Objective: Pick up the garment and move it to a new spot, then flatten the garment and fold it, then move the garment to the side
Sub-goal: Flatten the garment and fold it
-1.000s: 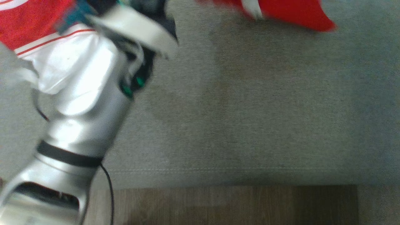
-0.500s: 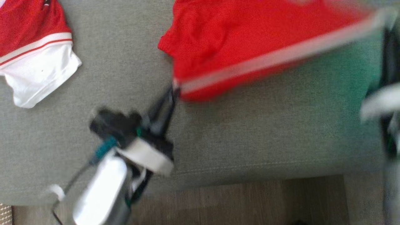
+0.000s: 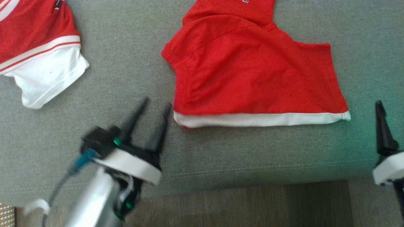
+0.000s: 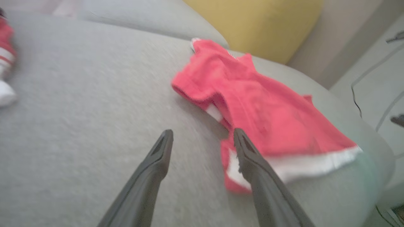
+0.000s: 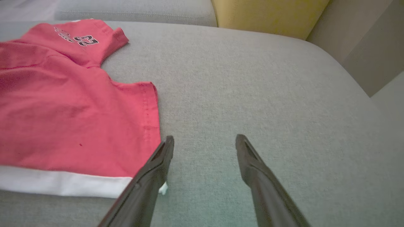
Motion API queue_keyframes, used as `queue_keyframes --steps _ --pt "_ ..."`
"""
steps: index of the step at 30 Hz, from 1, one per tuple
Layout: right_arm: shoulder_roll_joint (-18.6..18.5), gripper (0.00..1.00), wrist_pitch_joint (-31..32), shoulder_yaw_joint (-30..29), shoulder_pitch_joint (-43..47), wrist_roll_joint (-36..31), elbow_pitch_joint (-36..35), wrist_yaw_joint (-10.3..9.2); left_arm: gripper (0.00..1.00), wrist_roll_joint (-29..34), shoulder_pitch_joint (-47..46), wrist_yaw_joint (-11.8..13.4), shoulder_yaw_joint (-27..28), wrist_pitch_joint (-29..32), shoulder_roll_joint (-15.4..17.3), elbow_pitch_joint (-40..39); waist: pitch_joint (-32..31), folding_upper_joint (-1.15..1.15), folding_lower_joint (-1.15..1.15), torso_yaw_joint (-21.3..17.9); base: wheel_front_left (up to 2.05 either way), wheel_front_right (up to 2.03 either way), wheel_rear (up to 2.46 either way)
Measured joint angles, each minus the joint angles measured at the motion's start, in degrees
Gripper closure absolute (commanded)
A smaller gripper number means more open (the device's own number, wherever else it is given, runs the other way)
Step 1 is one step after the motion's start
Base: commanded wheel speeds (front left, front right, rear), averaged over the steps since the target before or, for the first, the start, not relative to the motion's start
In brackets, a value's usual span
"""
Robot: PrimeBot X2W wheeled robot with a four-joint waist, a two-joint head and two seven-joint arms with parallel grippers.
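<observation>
Grey sofa cushion (image 3: 221, 157), red garment (image 3: 252, 78) lying by its front edge, white hem (image 3: 262, 119) frontmost. Your left gripper (image 3: 157, 102) and right gripper (image 5: 205, 138) gape wide, empty, just beside the hem's corners. Flattening looks like the step in hand, so leave the straightened hem and take your left gripper to the left sleeve.

Seat: a broad grey fabric sofa seat (image 3: 126, 37) spans the head view, with a stitched seam (image 3: 252, 171) running across the lower frame.
Floor: dark wood-grain boards (image 3: 252, 205) line the bottom edge; a scrap of woven mat (image 3: 6, 216) sits at the lower left corner.
Backrest: a grey back cushion (image 5: 135, 11) tops the right wrist view, with a yellow cushion (image 5: 268, 14) just beside it at upper right.
Wall: a beige panel (image 5: 356, 41) at far upper right.
Light: soft and even, with a faint green cast at right.
</observation>
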Motion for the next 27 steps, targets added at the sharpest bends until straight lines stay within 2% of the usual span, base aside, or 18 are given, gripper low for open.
queue_keyframes --steps 4,9,12,21,26,27 --pt "1.36 0.0 0.58 2.81 -1.18 -0.01 -0.08 0.0 0.0 -2.81 -4.8 0.44 3.86 0.64 -0.2 -0.02 -0.3 0.0 0.0 -0.3 0.0 0.0 0.0" --pt "1.88 0.0 0.54 4.69 -2.02 -0.01 1.04 0.0 0.0 -8.2 -11.87 0.33 3.75 10.92 -0.13 4.07 -0.06 0.0 0.0 -1.39 0.0 0.0 0.0" --pt "2.26 0.0 0.22 5.03 -3.19 -0.02 1.56 0.0 0.0 -9.85 -13.89 0.18 2.85 14.7 0.86 6.49 0.2 0.0 0.0 -2.34 0.0 0.0 0.0" --pt "2.91 0.0 -1.41 5.36 -3.52 -0.16 3.31 0.0 0.0 -10.13 -20.12 0.15 2.46 15.94 2.35 13.57 1.15 0.0 0.0 -4.84 0.0 0.0 0.0" --pt "2.97 0.0 -2.31 5.86 -5.24 -0.13 3.7 0.0 0.0 -11.25 -23.16 0.12 -0.62 16.9 3.82 15.96 1.83 0.0 0.0 -6.23 0.0 0.0 0.0" --pt "2.99 0.0 -2.46 5.93 -5.63 0.1 3.71 0.0 0.15 -11.71 -23.71 0.11 -1.74 17.2 4.57 16.08 1.99 0.0 0.0 -6.58 0.0 0.0 0.0"
